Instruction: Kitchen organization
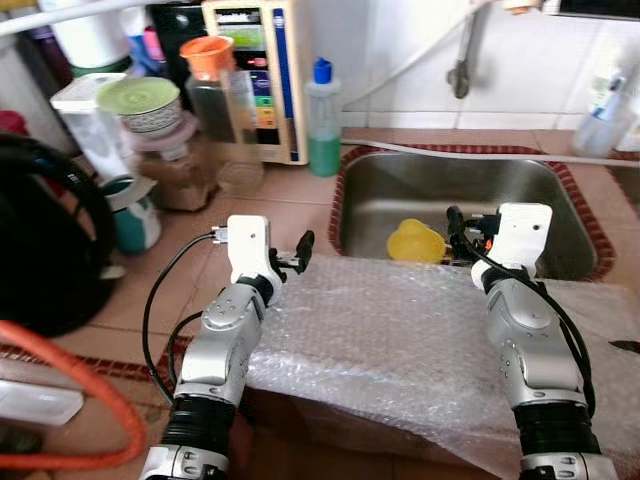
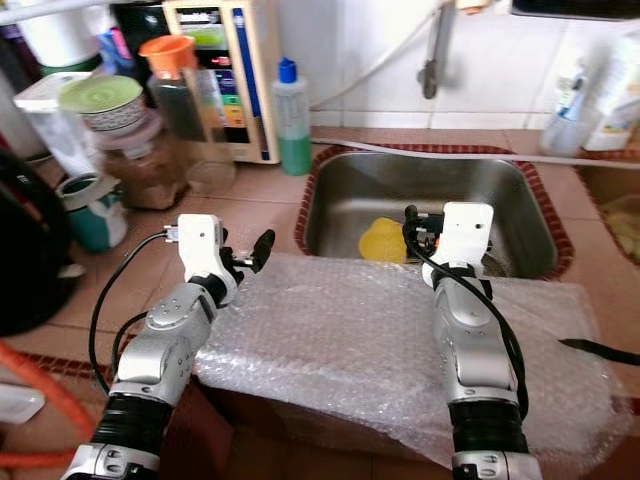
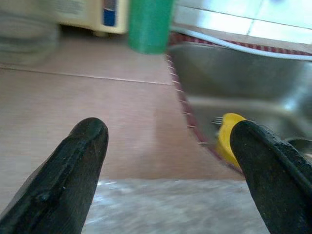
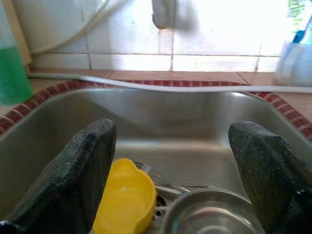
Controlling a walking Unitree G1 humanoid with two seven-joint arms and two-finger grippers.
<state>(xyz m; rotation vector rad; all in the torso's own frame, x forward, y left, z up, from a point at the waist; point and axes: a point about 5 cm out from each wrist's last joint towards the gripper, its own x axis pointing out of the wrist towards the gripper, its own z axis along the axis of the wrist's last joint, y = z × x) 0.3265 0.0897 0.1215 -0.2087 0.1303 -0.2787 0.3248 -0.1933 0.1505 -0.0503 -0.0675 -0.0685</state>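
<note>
Right gripper (image 1: 458,232): held at the near rim of the stainless steel sink (image 1: 560,215), fingers spread wide with nothing between them, as is seen in the right wrist view.
Left gripper (image 1: 300,252): held over the tiled terracotta worktop (image 1: 290,195) at the far left corner of the bubble-wrap-covered box (image 1: 400,330); fingers spread apart, nothing held.
Task's thing: the small yellow plastic cup (image 1: 416,242) is judged the likely object; it lies inside the sink near the front wall, just beside the right gripper, with a fork (image 3: 217,120) and a round metal vessel (image 4: 214,214) next to it.
Cup handling: light, smooth and possibly wet; a slip or a flip away can be expected if only its rim is pinched.
Collision risk: the sink's front wall lies directly below the right wrist, so a steep descent could knock the fingers against the steel or the metal vessel.
Box risk: both forearms rest over the bubble wrap; a reach forward could drag the wrap or push the box toward the sink.
Worktop clutter: the clear bottle of green liquid with a blue cap (image 1: 323,120), the tall jar with an orange lid (image 1: 222,105) and stacked containers stand behind the left gripper; a wide swing of that arm could topple them.
Cable risk: the black cable (image 1: 165,290) looped off the left wrist could snag on the box corner.
</note>
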